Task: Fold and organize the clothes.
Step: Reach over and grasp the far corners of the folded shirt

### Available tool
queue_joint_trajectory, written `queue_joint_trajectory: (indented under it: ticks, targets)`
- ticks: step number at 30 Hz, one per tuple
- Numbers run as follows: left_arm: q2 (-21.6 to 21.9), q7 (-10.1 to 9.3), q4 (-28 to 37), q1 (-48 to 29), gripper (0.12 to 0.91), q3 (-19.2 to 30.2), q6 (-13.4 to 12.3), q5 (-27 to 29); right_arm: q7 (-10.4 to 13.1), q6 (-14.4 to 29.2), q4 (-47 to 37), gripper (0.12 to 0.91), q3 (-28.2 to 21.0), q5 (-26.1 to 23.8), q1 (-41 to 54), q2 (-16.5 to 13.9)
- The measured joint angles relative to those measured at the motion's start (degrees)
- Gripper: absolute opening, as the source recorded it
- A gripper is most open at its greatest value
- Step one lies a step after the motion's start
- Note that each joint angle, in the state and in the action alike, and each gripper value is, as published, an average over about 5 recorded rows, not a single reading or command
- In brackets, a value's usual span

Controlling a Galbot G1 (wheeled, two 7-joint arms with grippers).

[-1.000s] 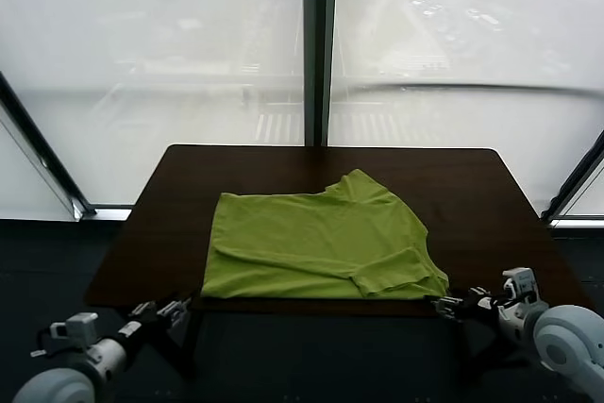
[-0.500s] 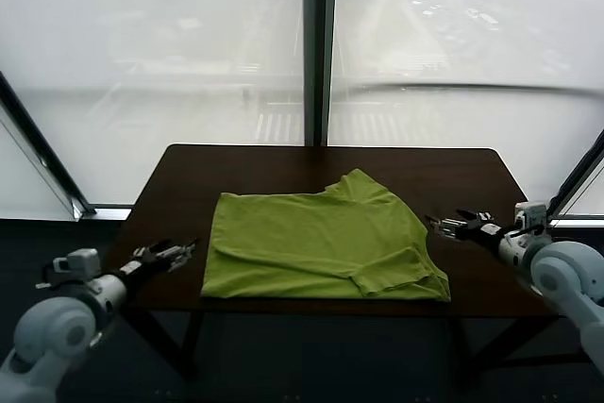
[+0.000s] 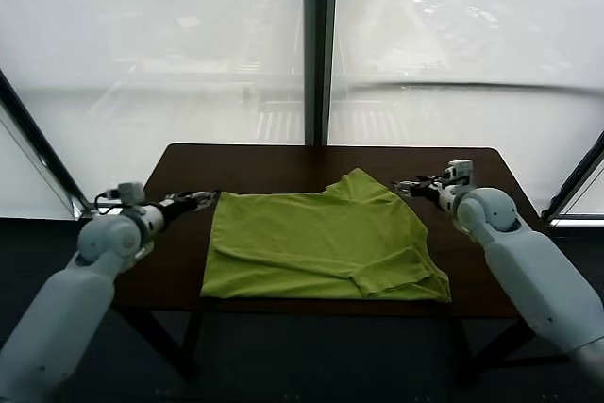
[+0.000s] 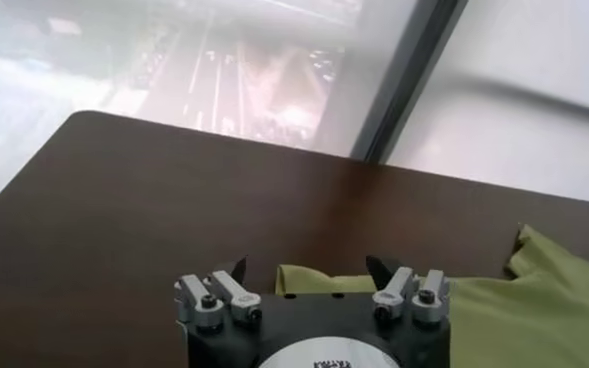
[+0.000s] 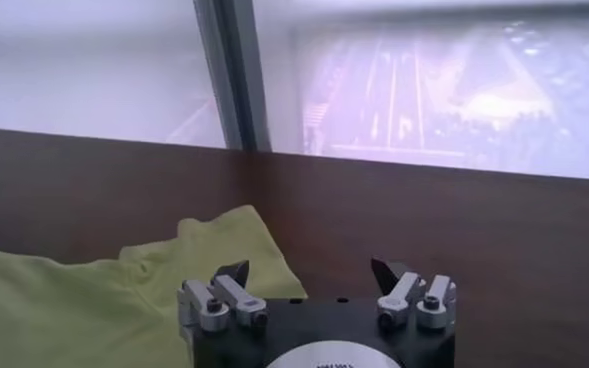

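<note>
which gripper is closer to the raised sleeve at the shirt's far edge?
Right. The right gripper sits just beside the sleeve; the left gripper is at the T-shirt's opposite far corner.

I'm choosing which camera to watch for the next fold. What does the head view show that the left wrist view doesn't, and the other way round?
Only the head view shows the whole T-shirt, half-folded with a sleeve lying on top, plus the right tool at its far right corner. Only the left wrist view shows the left tool open, its tips just short of the shirt's far left corner. Both show the dark table, the windows and the green fabric.
</note>
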Motion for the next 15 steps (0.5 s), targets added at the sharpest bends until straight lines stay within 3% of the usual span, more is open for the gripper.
queue_joint_trajectory:
  ticks: [8, 15]
  targets:
    - [-3.02, 2.32, 7.66, -4.50, 0.907, 2.72, -1.49, 5.09, 0.27, 0.81, -4.30, 0.907, -0.45, -1.02, 1.34, 3.13]
    - [-4.33, 2.94, 11.25, -5.35, 0.907, 3.11, -3.03, 6.51, 0.49, 1.00, -6.94, 0.907, 0.11, -1.55, 1.90, 4.81]
